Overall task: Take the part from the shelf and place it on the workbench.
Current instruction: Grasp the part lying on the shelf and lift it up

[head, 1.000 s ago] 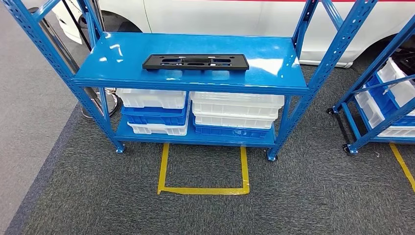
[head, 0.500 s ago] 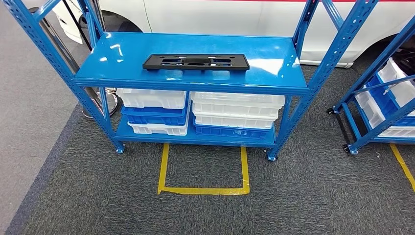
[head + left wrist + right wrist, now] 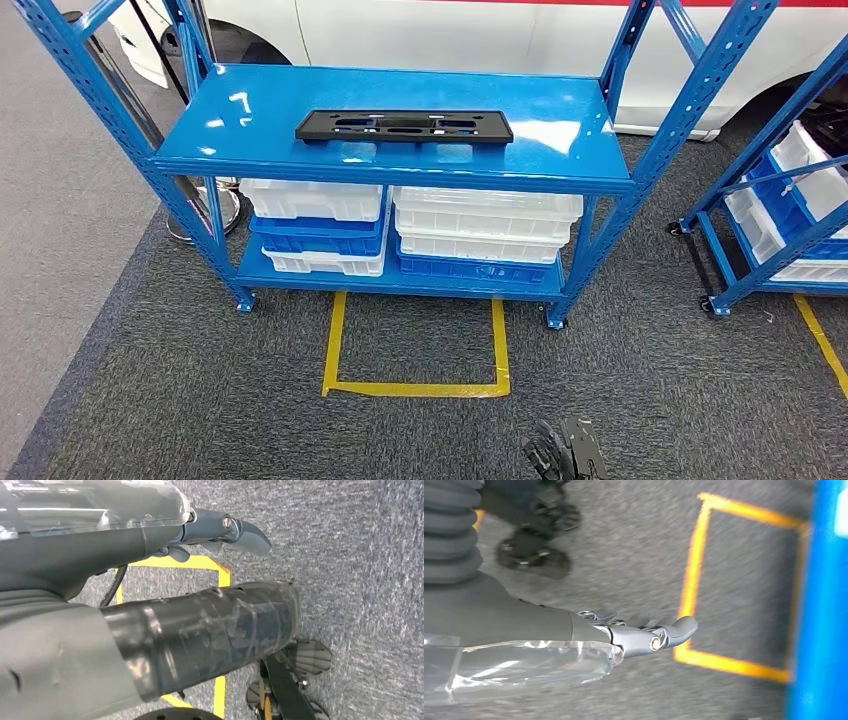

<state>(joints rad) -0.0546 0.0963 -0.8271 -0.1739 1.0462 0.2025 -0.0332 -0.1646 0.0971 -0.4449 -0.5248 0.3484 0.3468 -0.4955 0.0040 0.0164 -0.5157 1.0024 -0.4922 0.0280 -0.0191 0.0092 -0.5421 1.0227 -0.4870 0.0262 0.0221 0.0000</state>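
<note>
The part (image 3: 404,126) is a flat, long black plate with slots, lying on the blue shelf (image 3: 250,110) in the upper middle. Both hands hold nothing: the right hand (image 3: 644,632) and the left hand (image 3: 220,530) have loose fingers.

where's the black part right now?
In the head view the black part lies flat on the blue shelf's top level, near its middle, above the stacked white and blue bins.

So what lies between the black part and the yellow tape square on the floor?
In the head view, stacked white and blue bins on the lower shelf sit between the black part and the yellow tape square.
</note>
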